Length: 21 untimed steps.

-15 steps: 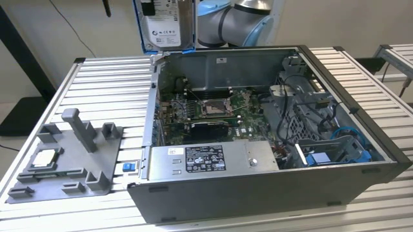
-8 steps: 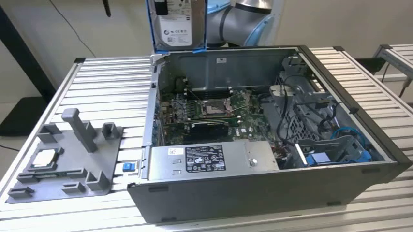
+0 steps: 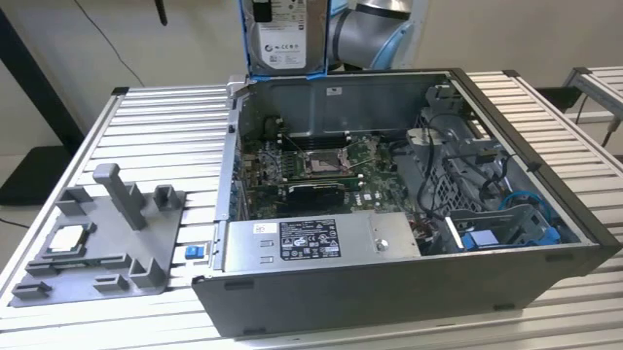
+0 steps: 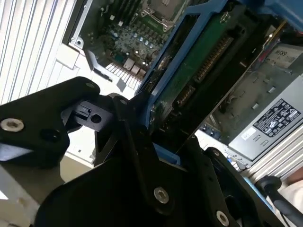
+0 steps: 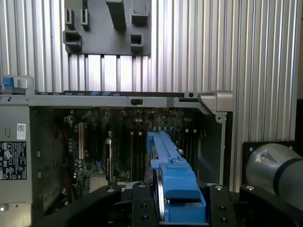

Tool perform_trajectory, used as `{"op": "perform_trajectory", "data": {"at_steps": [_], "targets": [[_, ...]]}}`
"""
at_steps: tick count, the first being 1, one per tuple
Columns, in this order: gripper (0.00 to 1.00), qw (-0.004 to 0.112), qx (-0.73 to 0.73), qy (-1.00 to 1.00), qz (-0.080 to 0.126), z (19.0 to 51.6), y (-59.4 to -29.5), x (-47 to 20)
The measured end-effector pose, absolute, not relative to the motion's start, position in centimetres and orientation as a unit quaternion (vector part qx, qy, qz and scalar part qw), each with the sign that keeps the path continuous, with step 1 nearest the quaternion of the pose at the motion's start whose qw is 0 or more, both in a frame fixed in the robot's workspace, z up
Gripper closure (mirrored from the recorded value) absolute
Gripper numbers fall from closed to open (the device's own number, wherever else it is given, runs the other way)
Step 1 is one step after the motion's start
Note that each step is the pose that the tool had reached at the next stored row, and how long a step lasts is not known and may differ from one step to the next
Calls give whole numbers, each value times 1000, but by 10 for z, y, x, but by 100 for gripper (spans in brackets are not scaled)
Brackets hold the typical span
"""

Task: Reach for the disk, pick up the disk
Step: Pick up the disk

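The disk (image 3: 284, 36) hangs upright above the far wall of the open computer case, its white label facing the exterior view and its blue frame around the edges. In the second wrist view the disk (image 4: 199, 61) shows its green circuit-board underside, and my gripper (image 4: 161, 137) is shut on its near end, with the black fingers (image 4: 125, 120) pressing the blue frame. In the first wrist view the disk (image 5: 170, 161) is seen edge-on, held by my gripper (image 5: 177, 191) over the case interior.
The open computer case (image 3: 389, 292) lies on the slatted aluminium table (image 3: 165, 124), with the motherboard (image 3: 322, 160), power supply (image 3: 311, 240) and cables inside. A blue bracket (image 3: 486, 237) sits in the drive bay. On the exterior view's left a grey fixture tray (image 3: 107, 240) holds a small square chip (image 3: 66, 239).
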<state>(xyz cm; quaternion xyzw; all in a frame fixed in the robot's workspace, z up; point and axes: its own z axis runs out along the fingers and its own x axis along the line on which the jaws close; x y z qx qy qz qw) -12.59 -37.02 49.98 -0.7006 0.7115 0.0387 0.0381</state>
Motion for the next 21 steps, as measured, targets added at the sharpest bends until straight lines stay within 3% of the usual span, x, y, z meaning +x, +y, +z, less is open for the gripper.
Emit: {"op": "perform_trajectory", "data": {"at_steps": [21], "targets": [[100, 38, -701, 711, 39, 500, -370, -59]]}}
